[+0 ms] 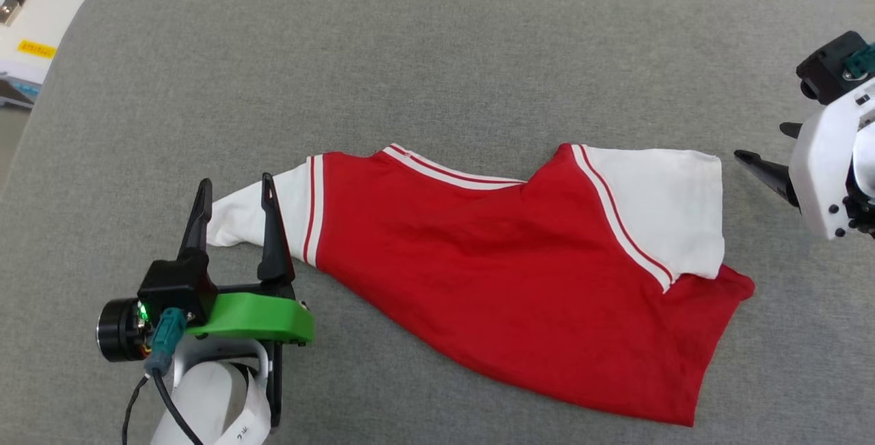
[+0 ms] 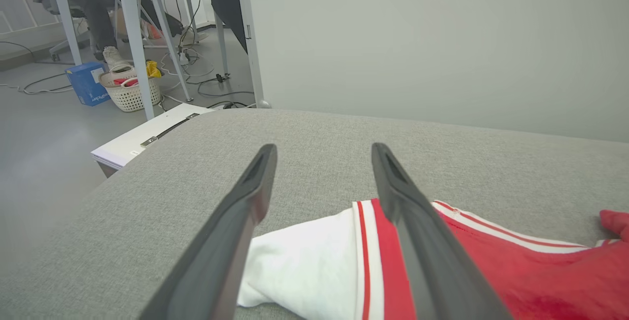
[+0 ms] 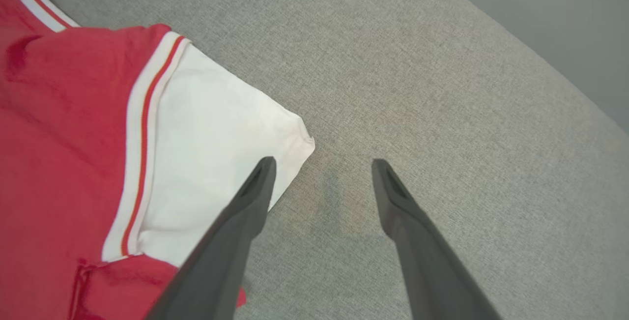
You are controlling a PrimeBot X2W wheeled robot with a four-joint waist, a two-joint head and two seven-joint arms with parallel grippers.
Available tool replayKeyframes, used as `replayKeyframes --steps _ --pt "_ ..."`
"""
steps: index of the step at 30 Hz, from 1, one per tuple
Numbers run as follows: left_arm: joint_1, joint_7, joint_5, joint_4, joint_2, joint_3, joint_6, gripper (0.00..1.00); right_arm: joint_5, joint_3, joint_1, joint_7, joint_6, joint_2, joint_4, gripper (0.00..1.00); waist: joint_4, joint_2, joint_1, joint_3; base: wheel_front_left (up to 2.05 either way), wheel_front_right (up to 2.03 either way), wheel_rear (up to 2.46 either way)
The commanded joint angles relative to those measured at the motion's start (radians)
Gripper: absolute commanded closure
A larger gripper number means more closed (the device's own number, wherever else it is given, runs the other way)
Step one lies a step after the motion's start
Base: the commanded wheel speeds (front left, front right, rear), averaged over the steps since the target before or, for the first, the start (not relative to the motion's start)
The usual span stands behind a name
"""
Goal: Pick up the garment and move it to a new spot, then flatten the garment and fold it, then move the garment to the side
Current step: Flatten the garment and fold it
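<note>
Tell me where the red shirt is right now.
Head view: the garment lies mid-frame on the grey cushion, one white sleeve under the open left tool, the other beside the right tool.

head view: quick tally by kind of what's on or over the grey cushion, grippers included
red jersey T-shirt with white short sleeves: 1
dark two-fingered grippers, both open: 2 (left gripper, right gripper)
total: 3
</note>
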Motion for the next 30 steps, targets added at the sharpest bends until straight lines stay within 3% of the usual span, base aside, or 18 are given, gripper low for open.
replayKeyframes --steps 1,9,17,18,19,25,30 --pt "-0.003 -0.006 0.017 0.001 -0.017 0.014 -0.016 0.0 0.006 0.02 -0.038 0.011 -0.001 0.006 0.015 0.0 0.038 0.0 0.0 0.052 0.0 0.0 0.0" --pt "-0.034 -0.006 0.083 -0.007 -0.093 0.081 -0.094 0.0 0.017 0.166 -0.11 0.024 -0.001 0.045 0.159 0.0 0.077 0.0 0.0 0.123 0.0 0.0 0.0" --pt "-0.035 -0.006 0.116 0.008 -0.125 0.13 -0.133 0.0 0.07 0.286 -0.098 -0.052 -0.001 0.074 0.255 0.0 0.074 0.0 0.0 0.118 0.0 0.0 0.0" --pt "-0.031 -0.006 0.119 0.011 -0.126 0.136 -0.135 0.0 0.071 0.293 -0.107 -0.076 -0.001 0.074 0.254 0.55 0.07 0.0 0.0 0.112 0.0 0.0 0.0" --pt "-0.027 -0.006 0.123 0.015 -0.128 0.143 -0.139 0.0 0.072 0.299 -0.118 -0.109 -0.001 0.074 0.253 1.0 0.064 0.0 0.0 0.103 0.0 0.0 0.0" --pt "-0.005 -0.006 0.144 0.032 -0.133 0.162 -0.156 0.0 0.103 0.271 -0.182 -0.294 -0.001 0.055 0.245 1.0 0.031 0.0 0.0 0.042 0.0 0.0 0.0" --pt "0.016 -0.006 0.155 0.04 -0.136 0.168 -0.165 0.0 0.131 0.238 -0.188 -0.368 -0.001 0.001 0.244 1.0 0.004 0.0 0.0 0.009 0.0 0.0 0.0"
